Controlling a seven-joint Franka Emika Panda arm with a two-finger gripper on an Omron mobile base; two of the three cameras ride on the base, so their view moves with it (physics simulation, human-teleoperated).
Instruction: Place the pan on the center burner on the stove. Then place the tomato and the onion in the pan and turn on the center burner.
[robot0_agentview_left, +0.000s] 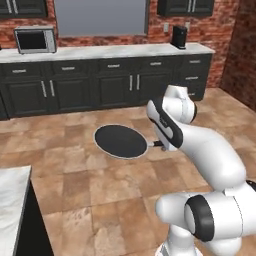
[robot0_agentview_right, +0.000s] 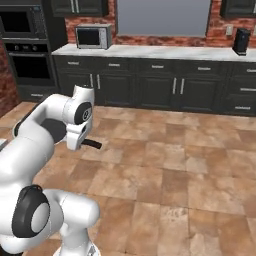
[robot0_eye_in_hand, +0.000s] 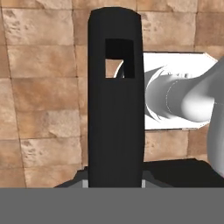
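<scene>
Pan (robot0_agentview_left: 121, 141), small shallow round frying pan, dark grey inside with a lighter metallic rim and a short black handle (robot0_eye_in_hand: 115, 100): seen held in the air above the brown tiled floor (robot0_agentview_left: 100, 185), roughly level, in the left base view. Nothing is seen inside it; the dark inner surface is bare.

The handle is pointed toward the white arm's wrist and is seen there between the pan rim and the gripper in the left base view. In the right base view a short black stub of the handle (robot0_agentview_right: 91, 144) is seen sticking out just beside the wrist; the pan body is largely covered by the arm there.

In the hand view the black handle is seen running straight up the middle from the bottom edge, with a rectangular hanging hole near its far end. Two-finger gripper (robot0_eye_in_hand: 115, 183): jaws are clenched on the handle base, with little of the finger tips visible on either side of it.

Background, well apart from the pan: a dark cabinet run under a pale marble counter (robot0_agentview_left: 110, 51), with a silver microwave (robot0_agentview_left: 35, 40) on its left part and a small black appliance (robot0_agentview_left: 179, 36) on its right part. A built-in black wall oven (robot0_agentview_right: 30, 62) is seen at the left of the right base view. A pale marble counter edge (robot0_agentview_left: 12, 200) is seen at lower left of the left base view.
</scene>
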